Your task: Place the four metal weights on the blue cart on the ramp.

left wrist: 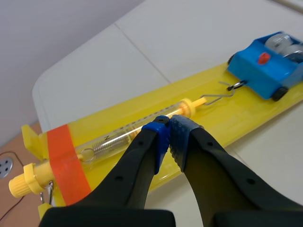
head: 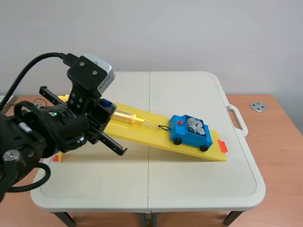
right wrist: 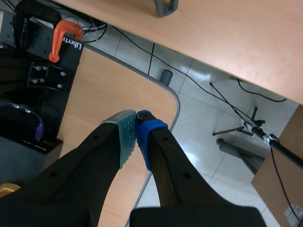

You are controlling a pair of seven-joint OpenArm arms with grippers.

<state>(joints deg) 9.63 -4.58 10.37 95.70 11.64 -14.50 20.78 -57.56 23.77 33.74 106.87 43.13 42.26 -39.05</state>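
At the low end of the yellow ramp (head: 156,137), the blue cart (head: 182,135) sits with the metal weights (head: 195,126) loaded in its open bed, its front ring caught by the wire hook (left wrist: 218,97) of a spring scale (left wrist: 132,130) lying along the slope. The left gripper (left wrist: 168,125) hangs well up the ramp from the cart, over the scale's clear tube, its padded fingers pressed together on nothing. Off the white table (head: 189,179), the right gripper (right wrist: 136,124) points down toward a wooden desk top, its pads likewise touching and empty.
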